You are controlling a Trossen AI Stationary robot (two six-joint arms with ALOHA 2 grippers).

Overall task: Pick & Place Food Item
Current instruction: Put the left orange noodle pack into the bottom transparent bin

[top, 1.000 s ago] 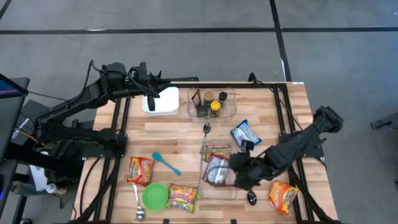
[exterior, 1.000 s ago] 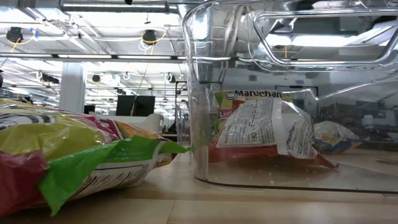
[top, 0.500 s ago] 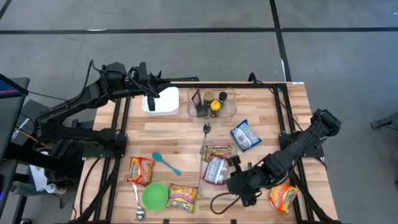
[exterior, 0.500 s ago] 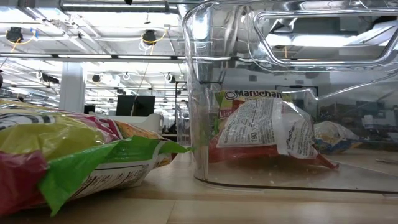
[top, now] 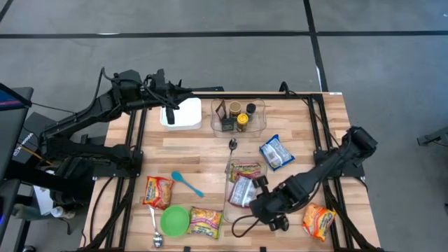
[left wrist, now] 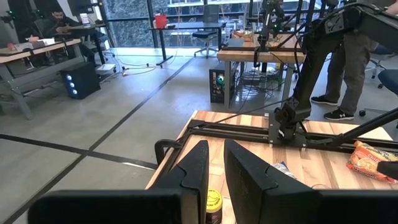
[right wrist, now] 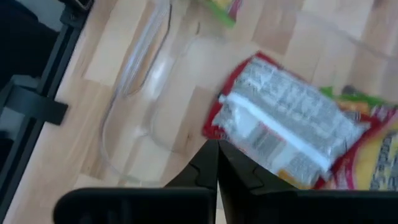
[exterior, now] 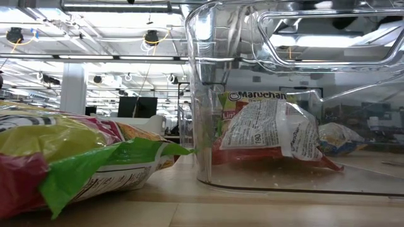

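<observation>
Spreading under everything is a pale wooden table [top: 203, 150] framed by black rails, on a grey floor; beyond it the left wrist view shows an open workshop with desks, chairs and people. At the near middle of the table sits a clear plastic bin [top: 245, 192], the landmark here. Inside it lie two noodle packets, a silver-and-red noodle packet [top: 241, 191] overlapping a yellow-green one [top: 245, 171]. The right gripper [top: 257, 204] hangs over the bin's near right corner, its fingers pressed together on nothing. Its arm hides part of the bin's rim. Left of the bin lie a blue spoon [top: 186, 183], a red packet [top: 158, 191], a green bowl [top: 175, 220] and another packet [top: 205, 222]. An orange packet [top: 319, 221] lies right of it; a blue-white pouch [top: 276, 152] lies beyond. The left gripper [left wrist: 215, 163] waits far beyond the bin, fingers slightly parted and empty, over a small white box.
</observation>
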